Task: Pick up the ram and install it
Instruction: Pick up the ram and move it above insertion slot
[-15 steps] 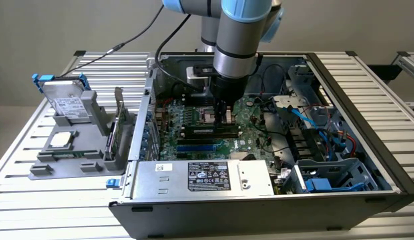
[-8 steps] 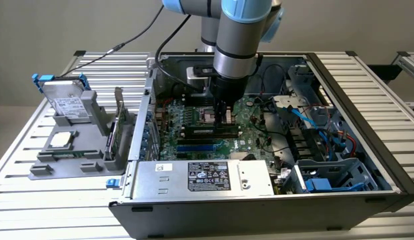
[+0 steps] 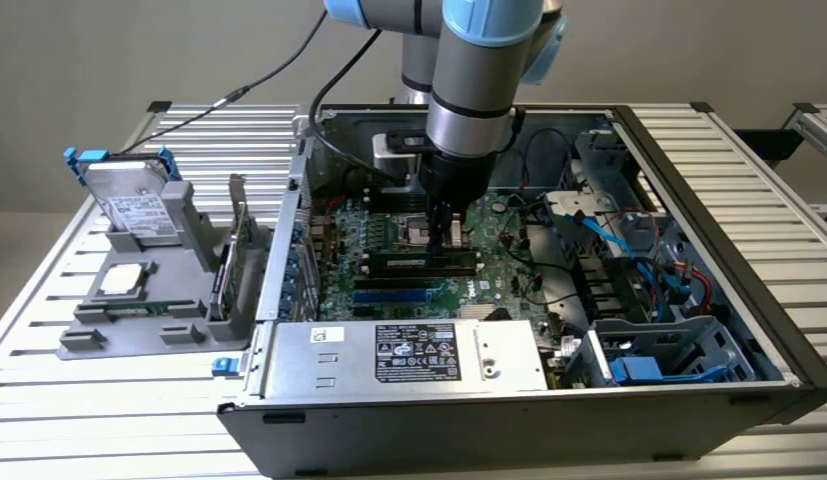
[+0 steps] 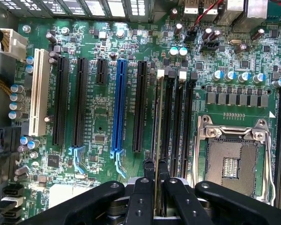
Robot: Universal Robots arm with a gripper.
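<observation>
Blue expansion slot [image 4: 121, 108] flanks the memory slots [image 4: 175, 122]. End effector [image 4: 156, 168] is pinched narrow on the ram [image 4: 158, 136], which stands edge-on over the outermost memory slot. Risk: slight skew jams it on a latch or slot wall. Notch, contact edge and seating are hidden. Open CPU socket [image 4: 232, 161] is close by.

I'm watching an arm [image 3: 469, 110] that is showing silver-grey tube sections and light-blue joint caps [image 3: 491, 20]. A thin black cable [image 3: 340, 65] is trailing off it. The gripper [image 4: 155, 187] is showing matte black, its blocky, rounded fingers [image 4: 139, 199] carrying small round screws.
</observation>
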